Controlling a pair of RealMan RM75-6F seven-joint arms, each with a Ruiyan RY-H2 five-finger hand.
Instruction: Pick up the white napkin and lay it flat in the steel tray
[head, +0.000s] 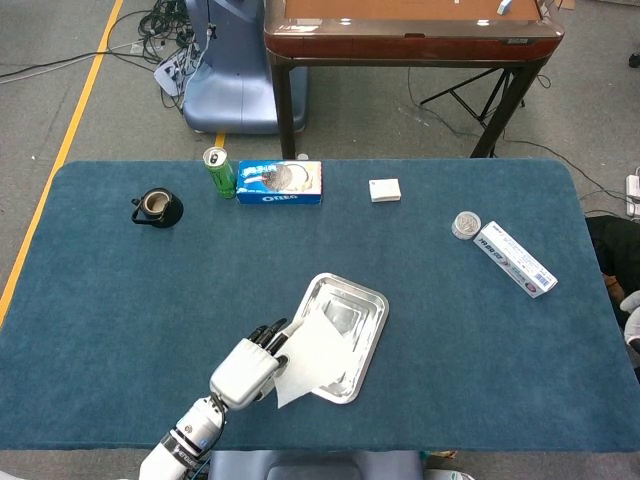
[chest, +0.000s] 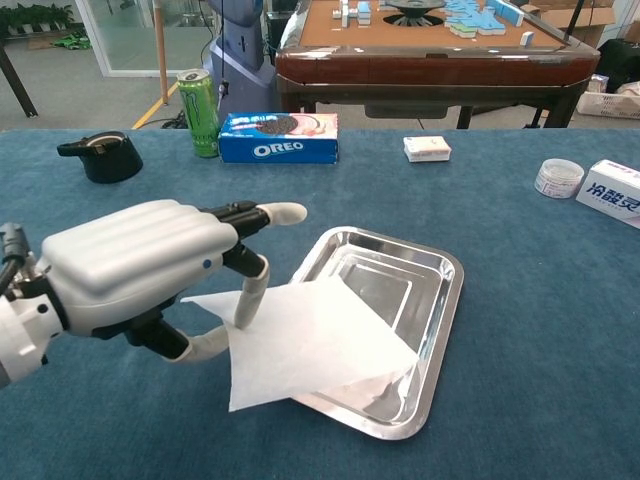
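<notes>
One hand is doing the work here: my left hand (chest: 140, 270) sits at the lower left of the chest view, and it pinches the white napkin (chest: 310, 340) by its left edge between the thumb and a finger, the other fingers (chest: 280, 212) stretched out toward the steel tray (chest: 440, 300). The napkin spreads out to the right of the hand, its right half draped over the tray's near-left rim and onto the tray floor, its left corner hanging outside the tray above the blue counter (chest: 540, 380). It is not flat; one corner near the lower middle of the frame sticks out past the tray edge.

In the head view I see the same left hand (head: 248, 365) at the lower centre, with the napkin (head: 315, 355) fanning up and right from it across the lower-left part of the tray (head: 365, 305).

My right hand (head: 630, 300) barely shows at the right edge of the head view, well apart from the tray; I cannot tell how its fingers lie.

Along the upper part of the chest view stand a green can (chest: 200, 98), an Oreo box (chest: 278, 138) just beside it, and a black pot (chest: 100, 155) further left.
</notes>
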